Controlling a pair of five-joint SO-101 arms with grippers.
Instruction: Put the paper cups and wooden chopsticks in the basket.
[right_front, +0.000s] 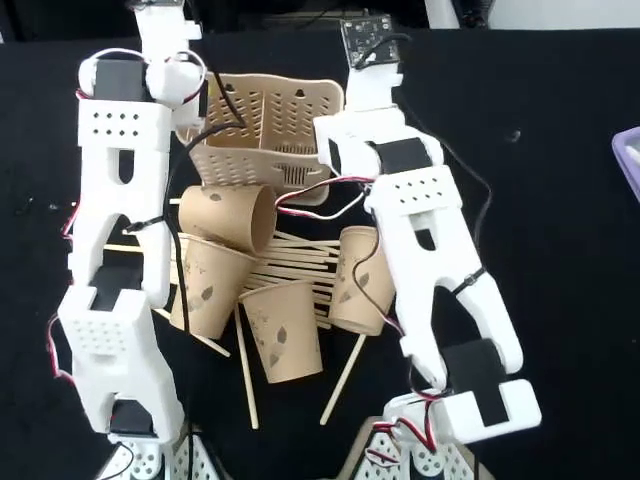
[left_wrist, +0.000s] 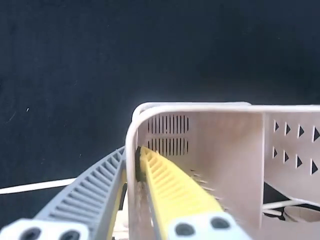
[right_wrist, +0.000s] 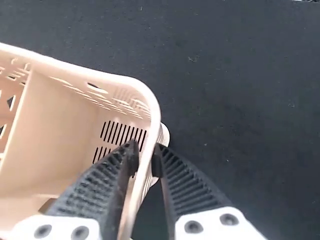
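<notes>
Black desk (right_front: 560, 250) takes up pretty much the whole scene, dark matte top, with a bit of some purple object (right_front: 628, 160) poking in at the far right edge

Both white arms are stretched out away from their bases toward the back of the desk. The left arm (right_front: 120, 200) runs up the left side and the right arm (right_front: 420, 220) angles in from the right, and they meet the beige basket (right_front: 270, 120) from opposite ends

The left tool (left_wrist: 131, 157) is clamped on the basket (left_wrist: 225, 150) wall at a corner, grey finger outside and yellow finger inside. The right tool (right_wrist: 145, 152) is pinched on the rim of the basket (right_wrist: 60, 120) at its slotted end, one black finger either side of the wall

From the high view the basket looks tipped, perforated side showing, sitting just behind the pile

The four paper cups are all out on the desk in front of the basket, lying on their sides: one (right_front: 230, 215) right up against the basket, one (right_front: 205, 285) below it by the left arm, one (right_front: 285, 330) in the middle, one (right_front: 360, 280) tucked against the right arm

The wooden chopsticks (right_front: 295, 270) are fanned out flat under and between the cups, and a couple of loose ones (right_front: 345, 380) stick out toward the arm bases
</notes>
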